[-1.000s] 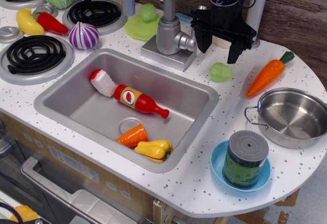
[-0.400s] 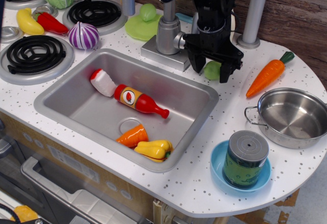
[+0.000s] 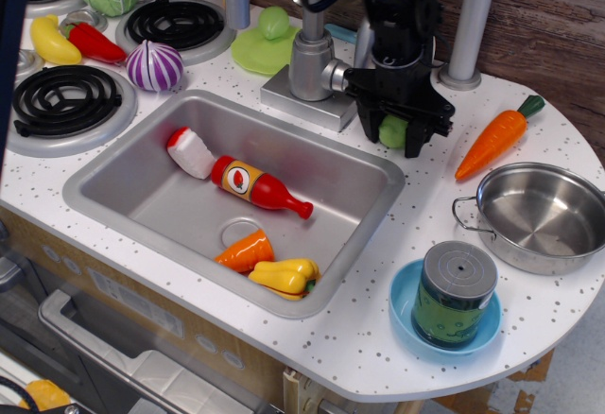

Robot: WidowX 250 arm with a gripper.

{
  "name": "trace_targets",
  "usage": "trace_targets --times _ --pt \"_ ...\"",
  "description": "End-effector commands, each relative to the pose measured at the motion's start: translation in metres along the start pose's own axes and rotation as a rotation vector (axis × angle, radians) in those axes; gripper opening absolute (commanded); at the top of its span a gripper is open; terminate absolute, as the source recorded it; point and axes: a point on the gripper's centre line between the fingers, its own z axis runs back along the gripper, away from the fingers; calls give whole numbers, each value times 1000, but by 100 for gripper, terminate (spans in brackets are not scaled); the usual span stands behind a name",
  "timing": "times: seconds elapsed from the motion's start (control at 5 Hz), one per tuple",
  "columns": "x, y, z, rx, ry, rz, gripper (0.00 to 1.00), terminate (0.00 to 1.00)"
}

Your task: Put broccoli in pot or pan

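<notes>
Task is at the grasp stage, nothing delivered yet. The gripper (image 3: 395, 136) is down at the counter (image 3: 378, 338) just right of the sink (image 3: 312, 173) rim, near the faucet base (image 3: 307, 78), with its two black fingers standing either side of the broccoli (image 3: 391, 131). The pale-green lump shows between them, partly hidden by the finger bodies. The fingers look drawn in close around it, but whether they are actually pinching it or only bracketing it I cannot tell from this single view; it appears to sit at counter level, not lifted. The pan (image 3: 544, 215) sits well apart to the right, near the counter's curved edge, and is empty, its wire handle pointing toward the sink. Between gripper and pan lies a carrot (image 3: 493, 138), and in front of the pan a can (image 3: 455, 293) stands in a blue dish (image 3: 408, 315). Left to do, by my reading: confirm the grip, lift, carry right over the carrot's lower end, release inside the pan.
</notes>
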Motion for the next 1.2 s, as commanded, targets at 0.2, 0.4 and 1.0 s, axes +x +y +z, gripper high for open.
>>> trace_targets --times 0.2,0.4,1.0 --pt "13 -67 104 69 72 169 0 0" --pt "1 -99 105 42 88 247 0 0" --pt "-18 -123 81 55 118 147 100 0"
